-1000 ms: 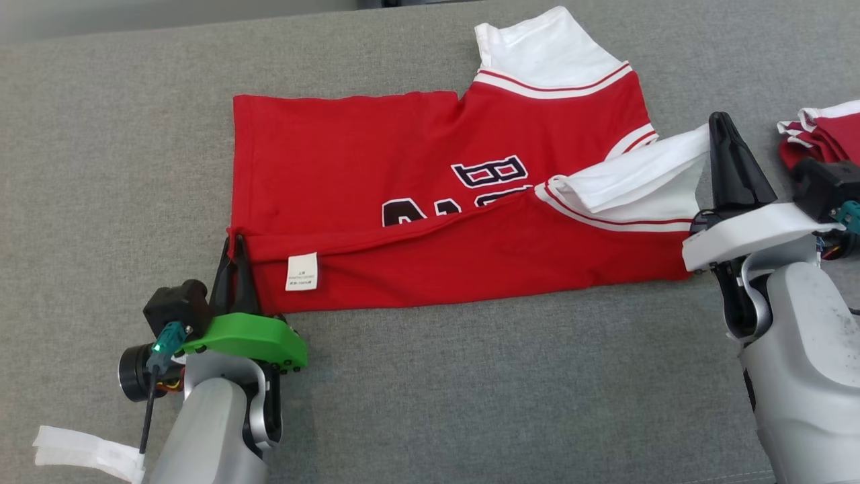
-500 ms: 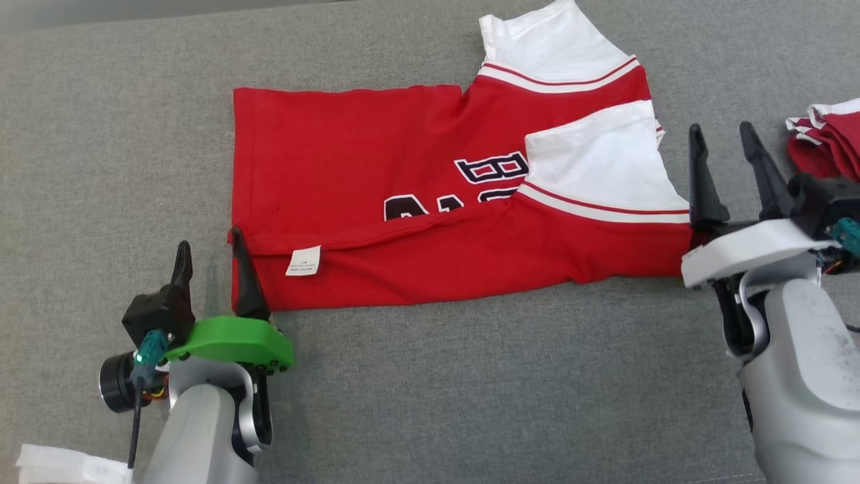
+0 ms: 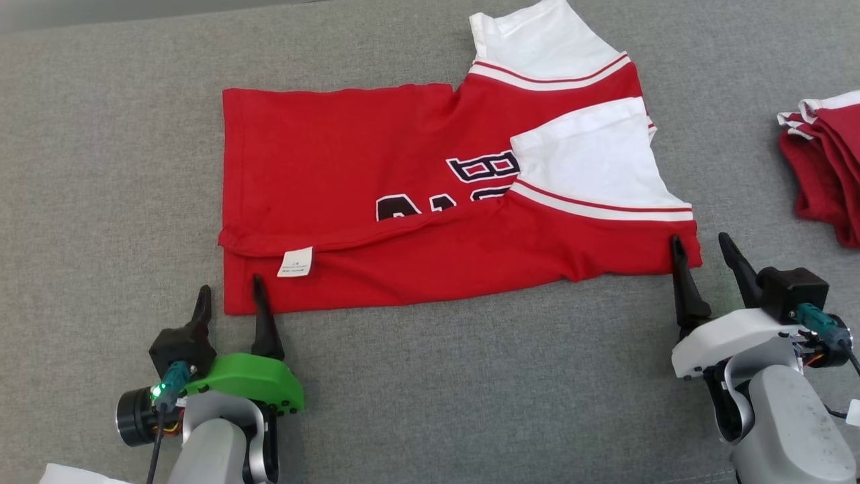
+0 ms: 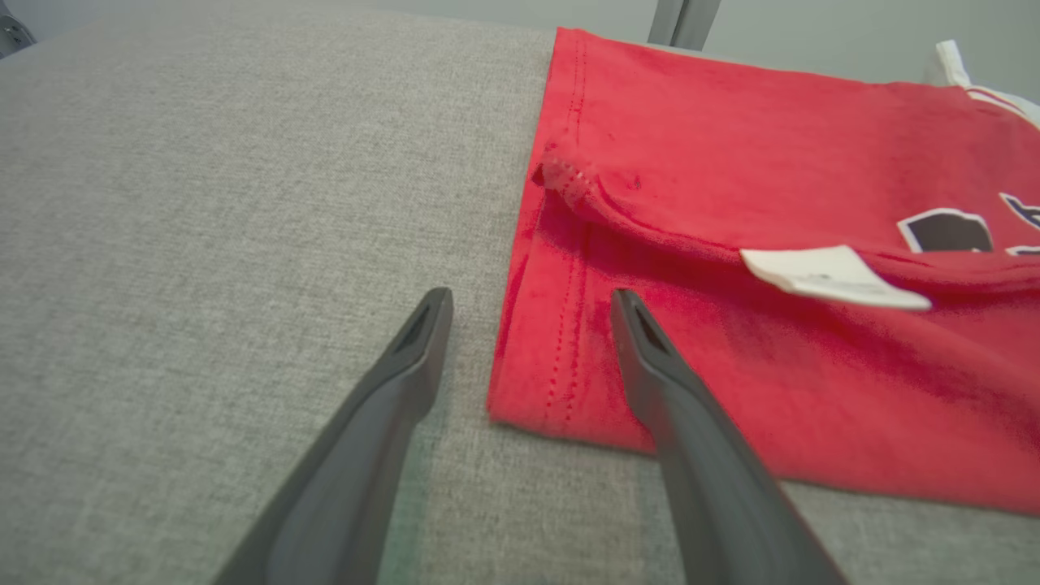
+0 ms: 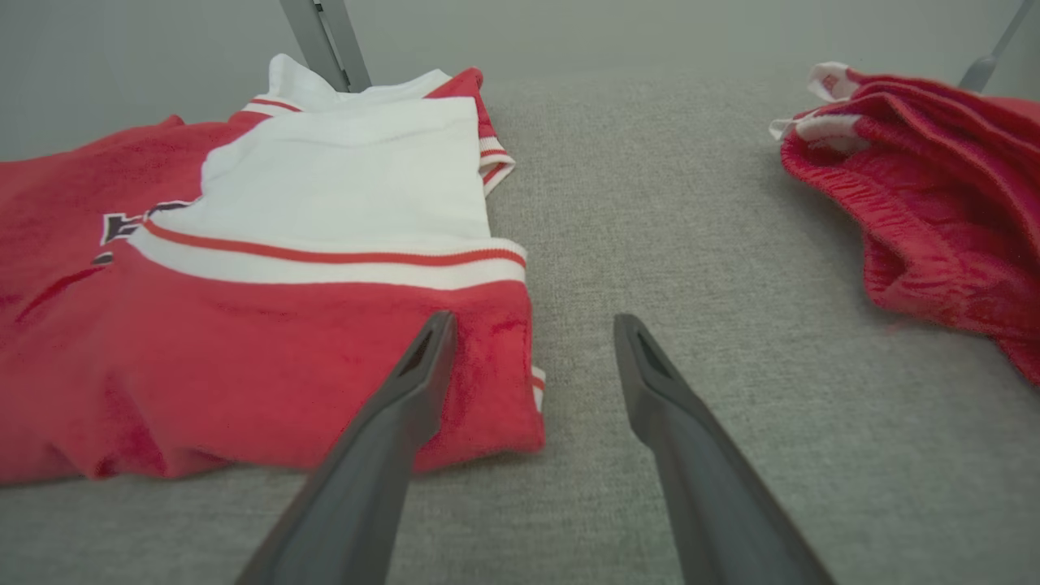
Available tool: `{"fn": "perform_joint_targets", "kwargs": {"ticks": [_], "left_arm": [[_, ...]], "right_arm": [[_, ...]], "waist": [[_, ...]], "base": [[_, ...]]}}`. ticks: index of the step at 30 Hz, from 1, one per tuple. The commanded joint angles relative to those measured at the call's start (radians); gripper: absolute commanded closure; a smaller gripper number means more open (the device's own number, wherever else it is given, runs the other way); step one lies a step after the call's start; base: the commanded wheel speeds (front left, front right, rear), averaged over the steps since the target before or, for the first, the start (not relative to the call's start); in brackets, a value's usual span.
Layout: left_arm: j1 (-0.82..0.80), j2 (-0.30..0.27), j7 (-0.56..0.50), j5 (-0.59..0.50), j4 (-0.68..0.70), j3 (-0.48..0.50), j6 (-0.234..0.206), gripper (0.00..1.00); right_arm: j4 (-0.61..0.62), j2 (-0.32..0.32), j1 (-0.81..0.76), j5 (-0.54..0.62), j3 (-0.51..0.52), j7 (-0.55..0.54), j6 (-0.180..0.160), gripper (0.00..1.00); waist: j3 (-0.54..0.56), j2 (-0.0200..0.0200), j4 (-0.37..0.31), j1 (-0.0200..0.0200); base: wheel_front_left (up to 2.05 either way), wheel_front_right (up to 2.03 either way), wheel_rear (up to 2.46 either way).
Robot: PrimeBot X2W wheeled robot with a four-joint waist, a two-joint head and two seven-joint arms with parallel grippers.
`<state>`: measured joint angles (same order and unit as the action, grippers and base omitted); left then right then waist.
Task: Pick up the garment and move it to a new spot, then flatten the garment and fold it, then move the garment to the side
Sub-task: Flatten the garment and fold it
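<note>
The garment (image 3: 376, 168) is a red shirt with white sleeves and dark lettering, lying flat on the grey surface with its near long edge folded over; a white label (image 3: 295, 262) shows on the fold. My left gripper (image 3: 230, 290) stands open at the garment's near left corner (image 4: 528, 398), with nothing between its fingers. My right gripper (image 3: 702, 246) is open at the near right corner (image 5: 504, 406), also holding nothing. One white sleeve (image 3: 591, 165) lies folded over the red body (image 5: 349, 171).
A second pile of red and white cloth (image 3: 823, 168) lies at the right edge (image 5: 926, 211). A white strip (image 3: 74, 474) shows at the bottom left corner. Bare grey fabric surface (image 3: 470, 390) stretches between my two arms.
Both grippers went from shut on the garment's edge to open and let it go. The sleeve dropped flat onto the shirt. Both arms drew back toward me.
</note>
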<state>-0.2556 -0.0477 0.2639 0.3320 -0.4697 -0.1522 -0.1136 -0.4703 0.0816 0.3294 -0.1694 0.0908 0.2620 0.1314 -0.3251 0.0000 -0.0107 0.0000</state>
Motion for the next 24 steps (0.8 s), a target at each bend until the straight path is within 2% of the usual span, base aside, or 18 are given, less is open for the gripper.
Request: {"fn": "perform_joint_targets", "kwargs": {"ticks": [1,7,9,10,11,12,18,24], "left_arm": [[0.006,-0.006,0.0,0.003,-0.018,-0.002,-0.007,0.0],[-0.015,-0.005,-0.006,0.021,-0.134,-0.04,0.012,0.0],[-0.026,-0.005,-0.009,0.043,-0.176,-0.048,0.021,0.0],[-0.032,-0.004,-0.011,0.045,-0.194,-0.056,0.025,0.4],[-0.036,-0.004,-0.012,0.052,-0.205,-0.059,0.026,0.77],[-0.041,-0.004,-0.012,0.059,-0.215,-0.061,0.029,1.0],[-0.055,-0.005,-0.01,0.065,-0.214,-0.061,0.05,1.0],[-0.075,-0.006,0.0,0.049,-0.099,-0.02,0.057,1.0]], "right_arm": [[-0.021,-0.002,-0.001,0.012,0.003,0.004,-0.002,0.0],[-0.161,-0.013,0.04,0.039,-0.004,-0.001,-0.002,0.0],[-0.191,-0.016,0.053,0.03,-0.017,-0.005,-0.002,0.82],[-0.2,-0.016,0.057,0.025,-0.025,-0.005,-0.002,1.0],[-0.203,-0.016,0.059,0.02,-0.028,-0.005,-0.002,1.0],[-0.206,-0.014,0.062,0.015,-0.031,-0.005,-0.002,1.0],[-0.152,-0.002,0.063,-0.017,-0.025,0.001,-0.002,1.0],[-0.096,-0.001,0.075,-0.057,-0.021,0.002,-0.002,1.0]], "waist": [[-0.003,0.0,-0.001,0.0],[-0.012,0.0,0.005,0.0],[-0.013,0.0,0.009,0.0],[-0.013,0.0,0.011,0.0],[-0.013,0.0,0.012,0.0],[-0.012,0.0,0.013,0.0],[0.002,0.0,0.016,0.0],[0.043,0.0,0.018,0.0]], "base": [[0.0,0.0,0.0],[0.0,0.0,0.0],[0.0,0.0,0.0],[0.0,0.0,0.0],[0.0,0.0,0.0],[0.0,0.0,0.0],[0.0,0.0,0.0],[0.0,0.0,0.0]]}}
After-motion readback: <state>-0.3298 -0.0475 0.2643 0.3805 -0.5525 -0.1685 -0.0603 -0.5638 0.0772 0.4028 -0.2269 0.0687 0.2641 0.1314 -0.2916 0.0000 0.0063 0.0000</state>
